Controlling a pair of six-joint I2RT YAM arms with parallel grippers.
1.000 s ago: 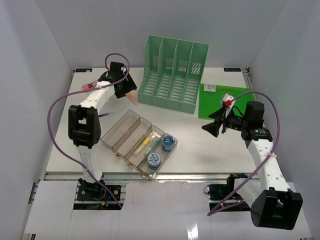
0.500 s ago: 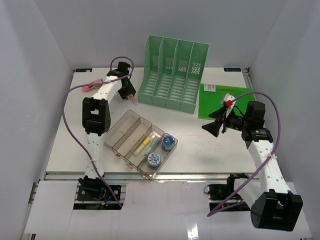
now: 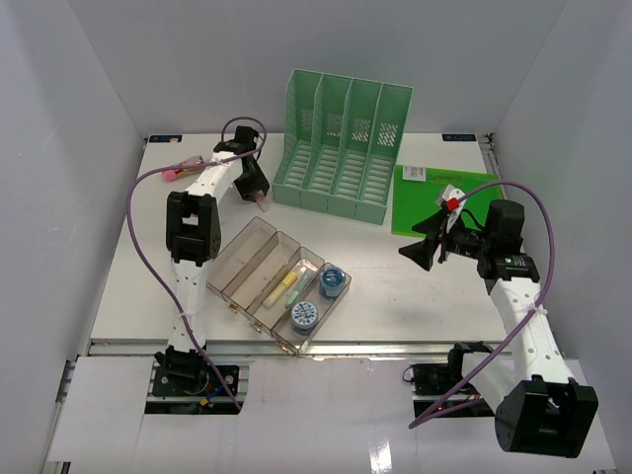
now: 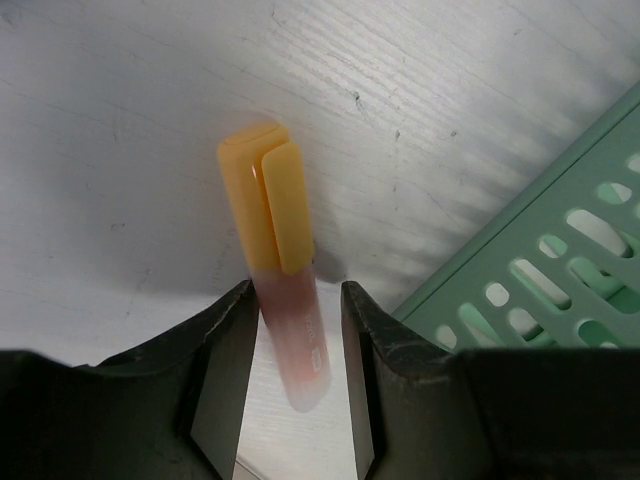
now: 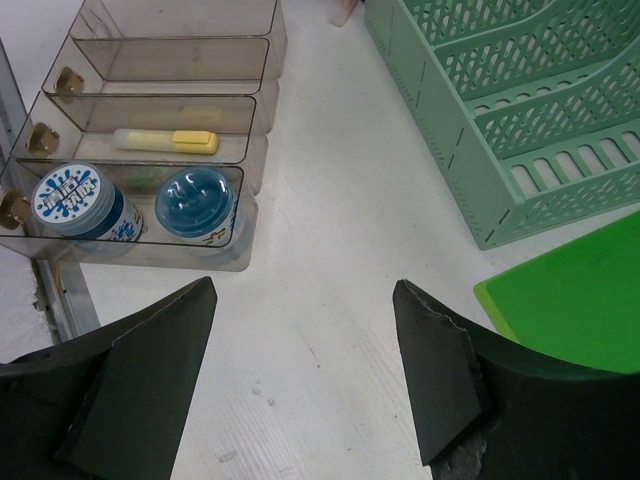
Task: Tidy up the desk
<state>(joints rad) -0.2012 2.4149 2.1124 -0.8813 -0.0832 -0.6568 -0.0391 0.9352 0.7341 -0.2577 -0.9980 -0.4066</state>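
Step in hand, as judged: grasping the orange-capped pink plastic highlighter point(image 4: 270, 210), which lies on the flat white desk point(image 3: 395, 286) just beside the green slotted file rack point(image 4: 560, 270). The left gripper point(image 4: 296, 290) straddles the barrel, fingers parted, with a slight gap on one side. Next move calls for closing, lifting, and probably carrying it to the clear compartmented tray point(image 5: 262, 150). The right gripper point(image 5: 302, 288) is spread wide and empty. Only the left wrist view shows that gap; the top view does not.
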